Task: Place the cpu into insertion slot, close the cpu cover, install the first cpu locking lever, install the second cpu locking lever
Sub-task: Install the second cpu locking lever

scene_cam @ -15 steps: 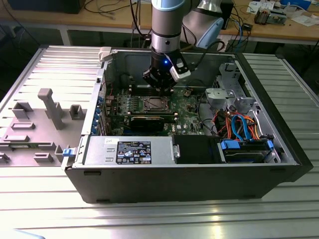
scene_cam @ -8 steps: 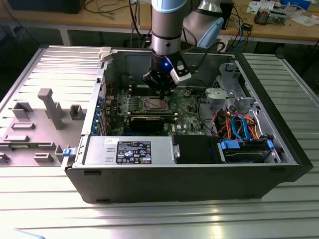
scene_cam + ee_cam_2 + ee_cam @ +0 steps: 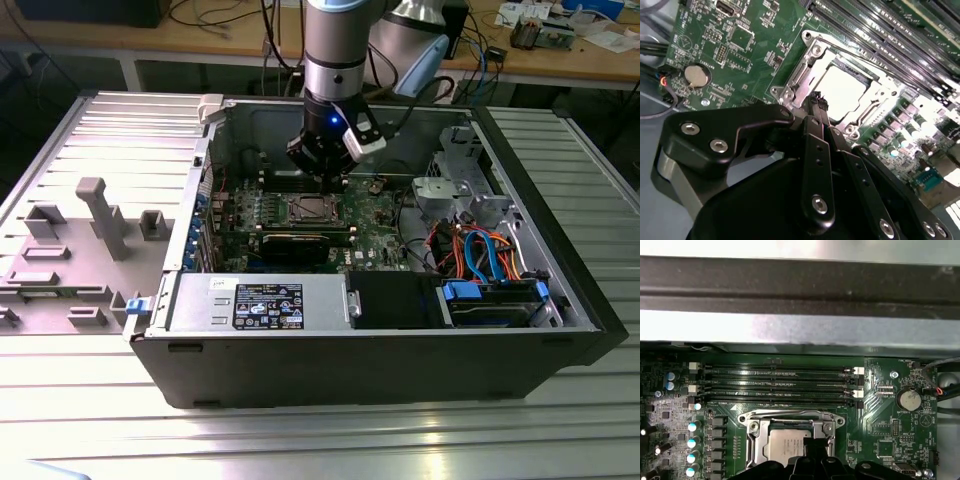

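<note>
The cpu [image 3: 842, 92] lies flat in the insertion slot [image 3: 310, 210] on the green motherboard [image 3: 745, 30], its silver top showing. The cpu cover [image 3: 800, 75] lies down around it, framing the chip [image 3: 785, 447] in its window. A thin wire lever [image 3: 790, 416] runs along the socket edge nearest the memory slots. My gripper [image 3: 817, 100] hangs just above the socket's edge, on the side away from the memory slots. Its black fingers are shut together with nothing between them. In the exterior view the gripper [image 3: 318, 170] is inside the open computer case, just behind the socket.
Long black memory slots [image 3: 780, 385] lie beside the socket. A coin battery [image 3: 908, 400] sits toward the case wall. A drive cage with orange and blue cables [image 3: 480, 250] stands at the exterior view's right. A power supply [image 3: 260, 300] lines the front. A grey fixture plate [image 3: 80, 240] lies at the left.
</note>
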{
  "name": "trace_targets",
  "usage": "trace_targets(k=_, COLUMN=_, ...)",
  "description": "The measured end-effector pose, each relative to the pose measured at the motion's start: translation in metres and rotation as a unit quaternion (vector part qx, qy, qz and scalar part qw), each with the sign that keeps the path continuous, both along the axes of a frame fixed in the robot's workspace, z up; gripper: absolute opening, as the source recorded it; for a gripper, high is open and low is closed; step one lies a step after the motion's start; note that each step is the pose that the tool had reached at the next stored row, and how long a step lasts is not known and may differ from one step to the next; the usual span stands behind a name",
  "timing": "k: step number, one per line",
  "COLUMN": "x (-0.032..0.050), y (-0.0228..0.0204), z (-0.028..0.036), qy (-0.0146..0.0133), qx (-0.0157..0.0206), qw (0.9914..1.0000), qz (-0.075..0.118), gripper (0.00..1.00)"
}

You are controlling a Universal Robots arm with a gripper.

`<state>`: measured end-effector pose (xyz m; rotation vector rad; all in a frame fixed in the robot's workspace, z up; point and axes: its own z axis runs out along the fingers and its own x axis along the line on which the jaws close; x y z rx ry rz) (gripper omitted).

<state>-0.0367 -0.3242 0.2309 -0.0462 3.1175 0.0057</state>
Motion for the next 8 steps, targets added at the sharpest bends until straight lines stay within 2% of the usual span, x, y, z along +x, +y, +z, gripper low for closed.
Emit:
trace_targets(k=1, x=-0.0001, y=-0.0057, z=0.0000, qy=0.0001, qx=-0.0001, qw=1.00000, qz=0.000, gripper=0.11)
trace_targets(k=8, x=0.0000, y=-0.0059, z=-0.0001, qy=0.0000, qx=-0.0001, qw=1.00000, qz=0.000, gripper=0.11)
